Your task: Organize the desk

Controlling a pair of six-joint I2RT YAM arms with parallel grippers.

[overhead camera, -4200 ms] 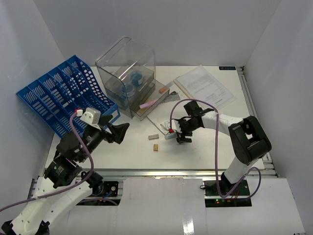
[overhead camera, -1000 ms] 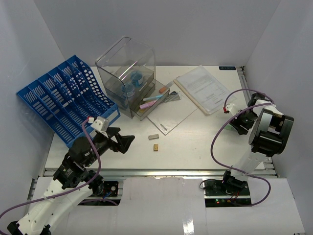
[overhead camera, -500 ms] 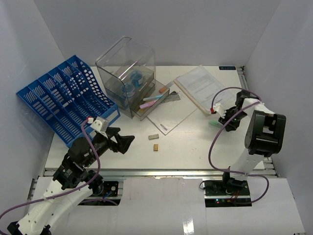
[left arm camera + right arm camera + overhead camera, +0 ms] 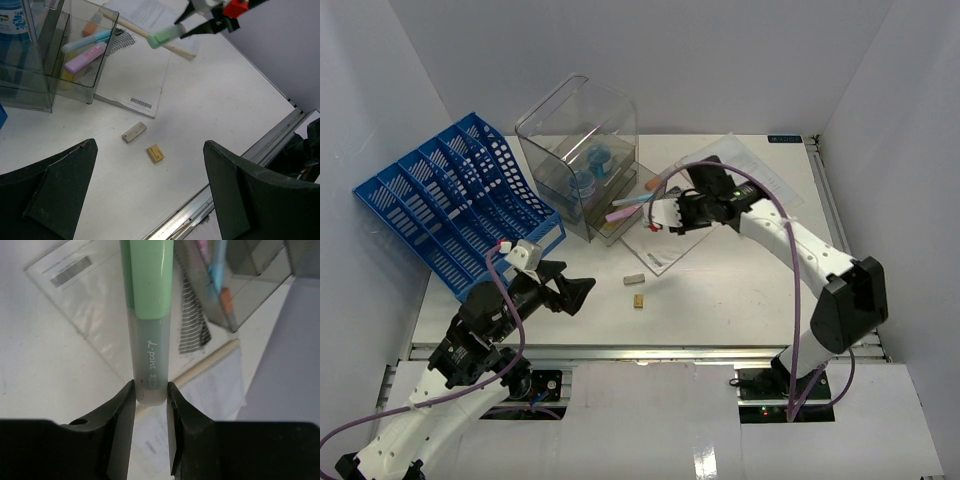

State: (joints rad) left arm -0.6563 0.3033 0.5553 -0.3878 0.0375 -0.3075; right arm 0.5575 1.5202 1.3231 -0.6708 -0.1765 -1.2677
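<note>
The desk [image 4: 740,290] is a white tabletop with a metal rail at the near edge. My right gripper [image 4: 670,214] is shut on a green highlighter [image 4: 147,315] and holds it in the air over a clear plastic sleeve [image 4: 665,245], just right of the clear drawer tray [image 4: 655,190]. The green highlighter also shows in the left wrist view [image 4: 162,36]. My left gripper [image 4: 582,290] is open and empty, high over the desk's front left. A white eraser [image 4: 134,132] and a yellow eraser [image 4: 155,153] lie ahead of it.
A clear plastic bin [image 4: 580,140] stands at the back. Its tray holds pink, blue and orange highlighters [image 4: 85,50]. A blue file rack [image 4: 450,200] lies at the left. Papers [image 4: 735,180] and a thin wooden stick [image 4: 145,32] lie at the back right.
</note>
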